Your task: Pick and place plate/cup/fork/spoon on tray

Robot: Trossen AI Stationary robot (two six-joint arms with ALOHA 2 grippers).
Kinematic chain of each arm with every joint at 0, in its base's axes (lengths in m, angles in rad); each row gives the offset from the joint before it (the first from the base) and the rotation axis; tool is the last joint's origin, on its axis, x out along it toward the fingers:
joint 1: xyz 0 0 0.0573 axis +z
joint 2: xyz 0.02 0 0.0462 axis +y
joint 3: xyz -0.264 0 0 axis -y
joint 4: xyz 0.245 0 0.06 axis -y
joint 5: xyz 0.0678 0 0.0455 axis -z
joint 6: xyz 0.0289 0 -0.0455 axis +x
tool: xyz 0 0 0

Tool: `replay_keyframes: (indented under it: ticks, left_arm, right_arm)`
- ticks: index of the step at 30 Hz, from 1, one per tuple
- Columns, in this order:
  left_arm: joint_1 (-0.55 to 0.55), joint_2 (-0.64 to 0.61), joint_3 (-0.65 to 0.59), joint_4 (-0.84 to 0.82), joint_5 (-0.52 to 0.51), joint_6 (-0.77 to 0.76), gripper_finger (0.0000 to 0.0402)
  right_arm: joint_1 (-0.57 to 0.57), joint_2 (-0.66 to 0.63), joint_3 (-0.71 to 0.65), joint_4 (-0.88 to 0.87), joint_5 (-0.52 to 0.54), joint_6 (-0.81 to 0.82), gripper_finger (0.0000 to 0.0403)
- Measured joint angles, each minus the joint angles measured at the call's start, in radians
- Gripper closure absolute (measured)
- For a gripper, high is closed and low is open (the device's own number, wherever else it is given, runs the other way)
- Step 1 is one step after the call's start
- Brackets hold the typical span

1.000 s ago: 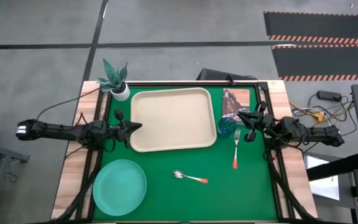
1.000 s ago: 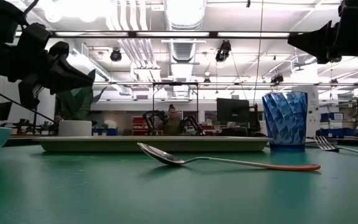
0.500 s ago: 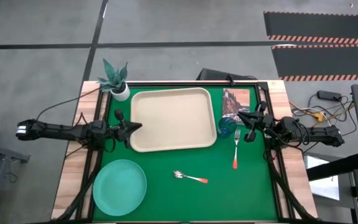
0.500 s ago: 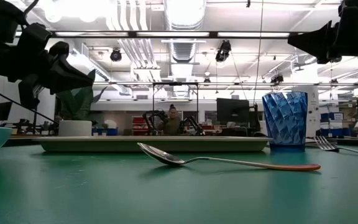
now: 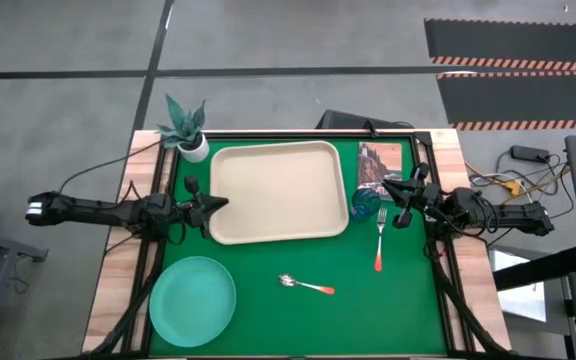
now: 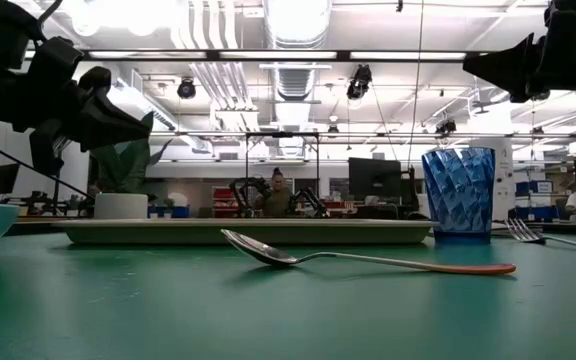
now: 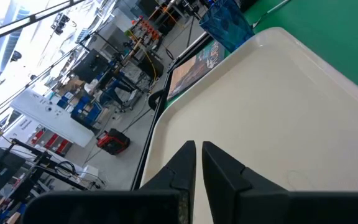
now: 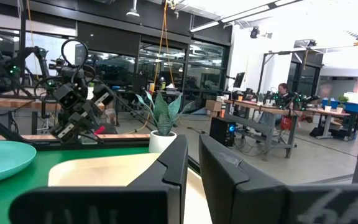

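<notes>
The beige tray (image 5: 278, 192) lies at the far middle of the green mat. The teal plate (image 5: 193, 300) lies at the near left. The blue cup (image 5: 364, 203) stands upright by the tray's right rim. The red-handled fork (image 5: 379, 240) lies just right of the cup, and the spoon (image 5: 305, 285) lies near of the tray. My left gripper (image 5: 220, 203) is shut and empty, held above the tray's left rim (image 7: 166, 124). My right gripper (image 5: 392, 197) is shut and empty, held above the mat just right of the cup (image 6: 458, 195).
A white pot with a green plant (image 5: 190, 135) stands at the far left corner. A picture card (image 5: 378, 165) lies right of the tray. Bare green mat (image 5: 388, 310) lies at the near right. The table's wooden edges and dark frame rails run along both sides.
</notes>
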Motion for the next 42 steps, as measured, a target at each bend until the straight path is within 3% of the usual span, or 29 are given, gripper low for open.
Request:
replay_keyframes:
  ticks: [18,21,30,42]
  left_arm:
    - [0.000,0.000,0.000,0.000,0.000,0.000,0.0388]
    - [0.000,0.000,0.000,0.000,0.000,0.000,0.0388]
    - [-0.001,-0.002,0.000,0.105,0.032,-0.001,0.0388]
    - [-0.001,0.002,0.000,0.233,0.079,-0.539,0.0388]
  right_arm:
    - [0.000,0.000,0.000,0.016,-0.001,0.040,0.0371]
    - [-0.003,0.003,0.000,0.058,0.000,0.145,0.0371]
    - [-0.018,0.143,0.096,0.084,0.000,0.170,0.0376]
    - [-0.018,0.355,0.249,0.084,0.000,0.103,0.0377]
